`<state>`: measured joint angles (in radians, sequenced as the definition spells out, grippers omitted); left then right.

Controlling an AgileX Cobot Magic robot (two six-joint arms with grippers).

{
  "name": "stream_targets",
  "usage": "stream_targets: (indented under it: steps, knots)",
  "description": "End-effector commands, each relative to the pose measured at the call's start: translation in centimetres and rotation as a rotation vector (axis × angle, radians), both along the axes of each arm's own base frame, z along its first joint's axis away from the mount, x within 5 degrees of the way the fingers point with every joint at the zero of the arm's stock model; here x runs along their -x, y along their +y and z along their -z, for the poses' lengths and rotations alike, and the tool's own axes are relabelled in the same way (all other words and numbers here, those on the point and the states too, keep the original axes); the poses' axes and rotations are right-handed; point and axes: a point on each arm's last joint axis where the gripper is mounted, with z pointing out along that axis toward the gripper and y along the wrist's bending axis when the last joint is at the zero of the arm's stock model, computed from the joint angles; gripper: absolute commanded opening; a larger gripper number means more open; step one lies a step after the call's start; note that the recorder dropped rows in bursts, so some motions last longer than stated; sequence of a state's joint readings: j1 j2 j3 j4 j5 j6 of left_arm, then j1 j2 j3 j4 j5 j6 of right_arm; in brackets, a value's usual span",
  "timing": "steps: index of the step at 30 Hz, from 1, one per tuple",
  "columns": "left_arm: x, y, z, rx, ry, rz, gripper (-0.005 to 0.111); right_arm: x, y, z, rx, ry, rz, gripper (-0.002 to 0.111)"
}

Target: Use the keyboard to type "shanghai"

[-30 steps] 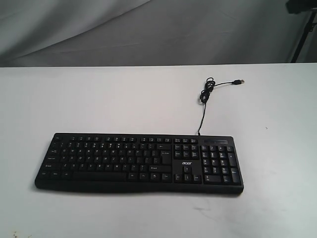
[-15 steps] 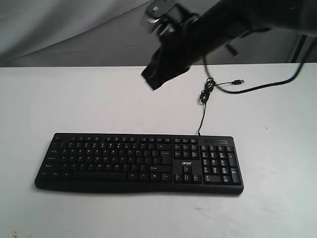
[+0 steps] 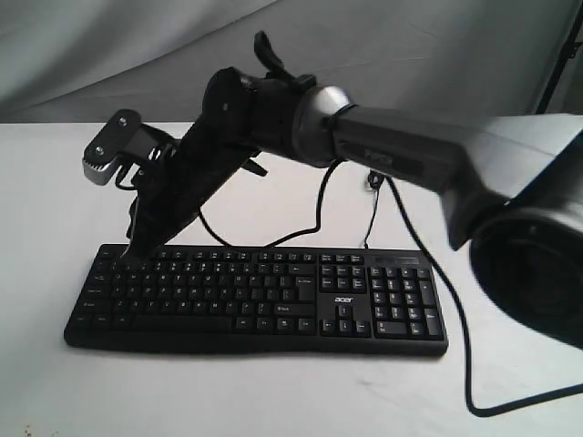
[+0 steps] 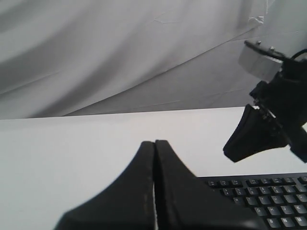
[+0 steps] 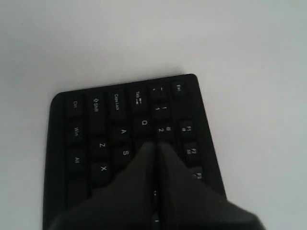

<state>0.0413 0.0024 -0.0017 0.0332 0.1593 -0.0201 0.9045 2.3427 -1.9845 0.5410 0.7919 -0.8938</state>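
The keyboard (image 3: 264, 296) lies flat on the white table (image 3: 55, 182), with its number pad at the right end in the exterior view. Its thin cable (image 3: 368, 226) leaves from the rear edge. The right gripper (image 3: 128, 255) reaches far across to the left end of the keyboard and points down at the upper left keys. Its two fingers are pressed together and hold nothing. In the right wrist view the tip is over the keys between Q, 2 and S, but I cannot tell if it touches them. The left gripper (image 4: 154, 143) is also pressed tight and empty, above the table near the keyboard.
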Motion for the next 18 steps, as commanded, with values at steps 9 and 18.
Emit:
stream_targets:
  steps: [9, 18]
  knots:
    - [0.0, 0.0, 0.0, 0.004, -0.006, 0.007, 0.0, 0.9, 2.3, 3.7, 0.047, 0.028, -0.052, 0.0]
    - [0.0, 0.0, 0.0, 0.004, -0.006, 0.007, 0.0, 1.5, 3.0, 4.7, 0.053, 0.02, -0.062, 0.0]
